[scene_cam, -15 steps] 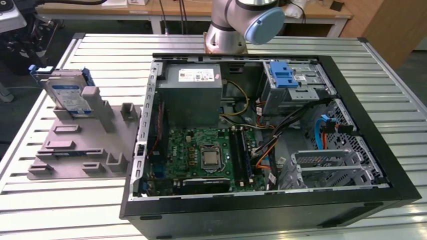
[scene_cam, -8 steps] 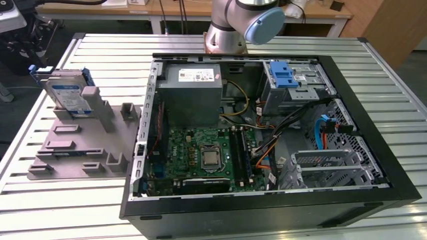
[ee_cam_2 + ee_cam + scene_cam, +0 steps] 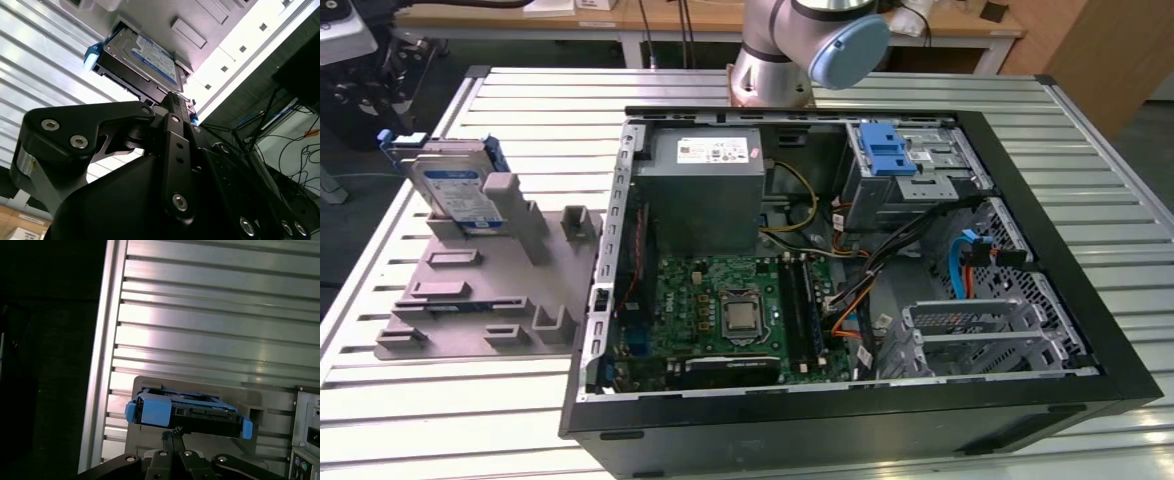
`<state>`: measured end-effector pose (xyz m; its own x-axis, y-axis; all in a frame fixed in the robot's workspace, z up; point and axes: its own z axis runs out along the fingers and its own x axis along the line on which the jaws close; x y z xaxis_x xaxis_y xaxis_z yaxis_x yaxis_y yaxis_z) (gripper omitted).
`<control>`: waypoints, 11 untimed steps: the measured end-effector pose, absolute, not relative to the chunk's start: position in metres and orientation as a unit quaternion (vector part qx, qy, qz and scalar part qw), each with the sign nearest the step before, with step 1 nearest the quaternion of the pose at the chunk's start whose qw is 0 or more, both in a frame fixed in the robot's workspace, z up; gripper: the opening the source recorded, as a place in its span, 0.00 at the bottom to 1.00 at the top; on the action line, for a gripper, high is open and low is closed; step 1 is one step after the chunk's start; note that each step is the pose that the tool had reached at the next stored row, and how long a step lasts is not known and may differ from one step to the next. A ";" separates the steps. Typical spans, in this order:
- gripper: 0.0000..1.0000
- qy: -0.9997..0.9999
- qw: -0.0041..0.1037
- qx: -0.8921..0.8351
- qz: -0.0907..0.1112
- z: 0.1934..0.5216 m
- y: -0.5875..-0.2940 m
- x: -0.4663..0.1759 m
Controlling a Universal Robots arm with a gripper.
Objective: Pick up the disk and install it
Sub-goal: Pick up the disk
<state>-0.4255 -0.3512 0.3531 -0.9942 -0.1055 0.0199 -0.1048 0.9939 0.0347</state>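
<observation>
The disk (image 3: 454, 188) is silver-grey with a blue-and-white label and blue rails; its stand (image 3: 474, 300) is grey.

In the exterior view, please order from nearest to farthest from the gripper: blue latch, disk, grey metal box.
1. disk, far left, beside the gripper.
2. grey metal box, inside the case, near the middle.
3. blue latch, inside the case, further right.

A robotics lab or workshop — an arm (image 3: 777, 65) rising from a slatted metal table (image 3: 1107, 180), an open PC case (image 3: 854, 415) mid-frame, wooden benches (image 3: 694, 18) along the top.
</observation>
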 end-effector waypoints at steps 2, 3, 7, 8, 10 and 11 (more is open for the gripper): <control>0.11 -0.998 0.011 0.059 -0.017 0.353 -0.351 -0.426; 0.11 -0.998 0.011 0.062 -0.017 0.353 -0.351 -0.426; 0.11 -0.997 0.011 0.074 -0.017 0.353 -0.351 -0.426; 0.11 -0.997 0.011 0.077 -0.017 0.353 -0.351 -0.426; 0.11 -0.996 0.011 0.082 -0.016 0.353 -0.351 -0.426; 0.11 -0.996 0.011 0.086 -0.016 0.353 -0.351 -0.426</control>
<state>-0.4255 -0.3512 0.3531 -0.9851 -0.1708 0.0200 -0.1700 0.9848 0.0347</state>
